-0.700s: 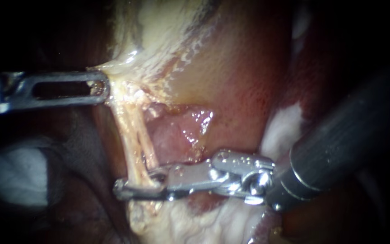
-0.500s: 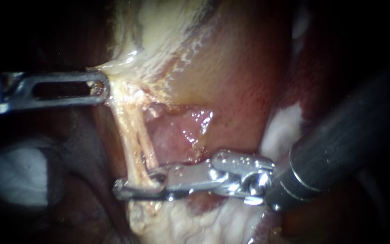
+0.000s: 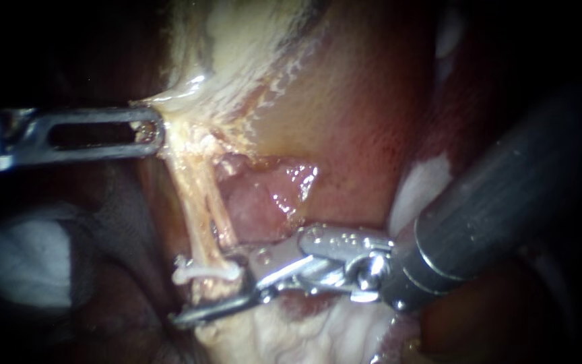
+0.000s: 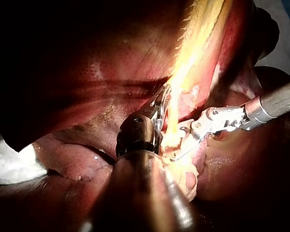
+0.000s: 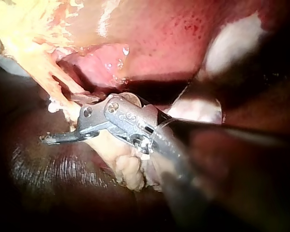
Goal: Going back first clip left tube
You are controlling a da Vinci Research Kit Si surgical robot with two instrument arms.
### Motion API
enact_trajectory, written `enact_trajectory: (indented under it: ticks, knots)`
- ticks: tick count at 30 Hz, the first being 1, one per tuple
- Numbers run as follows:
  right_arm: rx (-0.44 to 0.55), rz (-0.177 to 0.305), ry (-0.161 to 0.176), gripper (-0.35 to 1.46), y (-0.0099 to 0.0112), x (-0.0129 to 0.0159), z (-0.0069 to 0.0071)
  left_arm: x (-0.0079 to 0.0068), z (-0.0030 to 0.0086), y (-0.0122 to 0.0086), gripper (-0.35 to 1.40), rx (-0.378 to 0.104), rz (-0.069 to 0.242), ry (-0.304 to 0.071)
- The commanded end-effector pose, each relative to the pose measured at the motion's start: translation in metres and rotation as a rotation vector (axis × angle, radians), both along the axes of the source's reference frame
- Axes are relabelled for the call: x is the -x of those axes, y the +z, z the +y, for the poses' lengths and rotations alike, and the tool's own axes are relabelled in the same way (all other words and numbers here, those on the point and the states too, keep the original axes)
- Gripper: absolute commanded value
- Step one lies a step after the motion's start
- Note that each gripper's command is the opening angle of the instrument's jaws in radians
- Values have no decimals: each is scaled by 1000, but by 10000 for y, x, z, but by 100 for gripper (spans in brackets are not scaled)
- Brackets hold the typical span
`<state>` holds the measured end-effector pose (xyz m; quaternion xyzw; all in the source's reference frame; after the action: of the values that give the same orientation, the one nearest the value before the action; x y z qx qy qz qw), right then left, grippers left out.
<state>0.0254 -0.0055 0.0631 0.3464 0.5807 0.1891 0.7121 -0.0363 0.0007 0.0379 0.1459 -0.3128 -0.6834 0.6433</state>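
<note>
Two pale tube strands (image 3: 200,209) run down from the yellowish tissue to the fatty bed. A white clip (image 3: 205,271) sits across their lower end; I cannot tell which strand it holds. My right instrument (image 3: 213,290) comes in from the right with its jaws open around that spot; the lower jaw slants down past the clip. In the right wrist view the right instrument (image 5: 58,121) shows the same gap. My left instrument (image 3: 149,129), a slotted jaw, is shut on the pale tissue (image 3: 170,101) above the tubes and holds it to the left; the left instrument (image 4: 157,104) also shows in its wrist view.
Red liver (image 3: 358,121) lies behind and to the right. A pink raw patch (image 3: 264,195) sits between the tubes and the liver. Whitish fat (image 3: 291,337) fills the low middle. White gauze (image 3: 21,263) lies at the low left.
My right instrument's jaws have opened, leaving a white clip on the tube where they were closed. Its shaft has drawn slightly left. The left instrument has not moved.
</note>
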Motion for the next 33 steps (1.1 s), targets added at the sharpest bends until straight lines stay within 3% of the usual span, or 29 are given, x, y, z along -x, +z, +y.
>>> enact_trajectory:
  ticks: [1, 14, 22, 33]
  knots:
    - [15, 4, 1, 60, 0, -1, 1, 0, 0, 0, -35, 0, 0, 0]
    - [132, 9, 19, 60, 9, 2, 12, 0, 0, 0, -35, 0, 0, 0]
    - [187, 20, 11, 60, 8, 6, 15, 0, 0, 0, -35, 2, 3, -2]
    - [238, 43, -11, 60, 0, 45, 9, -1, -1, 0, -35, 2, 3, -2]
